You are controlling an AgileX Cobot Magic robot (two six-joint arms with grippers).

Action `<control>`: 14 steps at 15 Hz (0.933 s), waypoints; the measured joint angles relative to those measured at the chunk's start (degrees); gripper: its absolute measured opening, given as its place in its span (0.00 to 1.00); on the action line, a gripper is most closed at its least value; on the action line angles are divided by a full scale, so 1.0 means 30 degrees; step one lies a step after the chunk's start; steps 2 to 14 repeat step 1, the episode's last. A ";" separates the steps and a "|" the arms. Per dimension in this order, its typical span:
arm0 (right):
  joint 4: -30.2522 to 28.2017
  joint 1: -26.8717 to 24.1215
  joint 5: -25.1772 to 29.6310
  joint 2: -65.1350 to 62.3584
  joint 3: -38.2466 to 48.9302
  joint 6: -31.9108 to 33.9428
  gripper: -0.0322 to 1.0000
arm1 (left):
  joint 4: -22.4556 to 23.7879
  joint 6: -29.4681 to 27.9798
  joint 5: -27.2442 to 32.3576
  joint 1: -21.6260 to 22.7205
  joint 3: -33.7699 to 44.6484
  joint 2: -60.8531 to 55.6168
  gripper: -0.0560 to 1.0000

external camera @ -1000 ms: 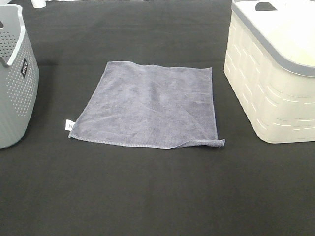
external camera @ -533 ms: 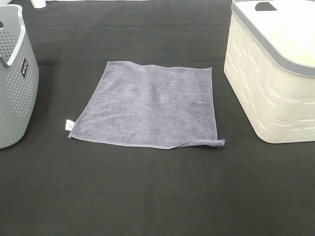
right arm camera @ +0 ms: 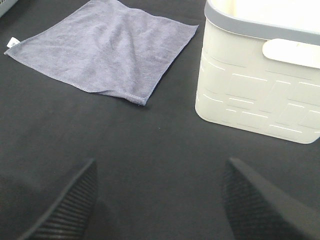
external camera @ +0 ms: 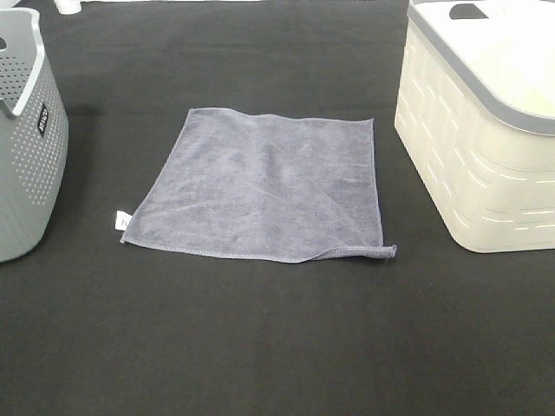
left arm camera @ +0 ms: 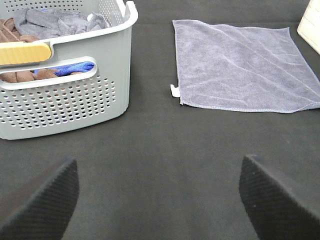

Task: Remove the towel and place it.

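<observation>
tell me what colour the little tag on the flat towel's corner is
White tag, clearest in the left wrist view.

We see fuzzy matt cloth towel (external camera: 264,185), perforated plastic grey basket (left arm camera: 75,100), smooth cream plastic bin (external camera: 473,165), matt black tabletop (external camera: 277,338).

A: What stands on the left?
B: A grey perforated basket (left arm camera: 65,95) holding crumpled cloths (left arm camera: 55,22), on the black tabletop (external camera: 277,347).
A: And right?
B: A cream basket (external camera: 486,165) with a grey rim.
</observation>
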 joint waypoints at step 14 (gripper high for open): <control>0.0000 0.0000 0.0000 0.0000 0.0000 0.0000 0.71 | 0.0000 0.0000 0.0000 0.0000 0.0000 0.0000 0.82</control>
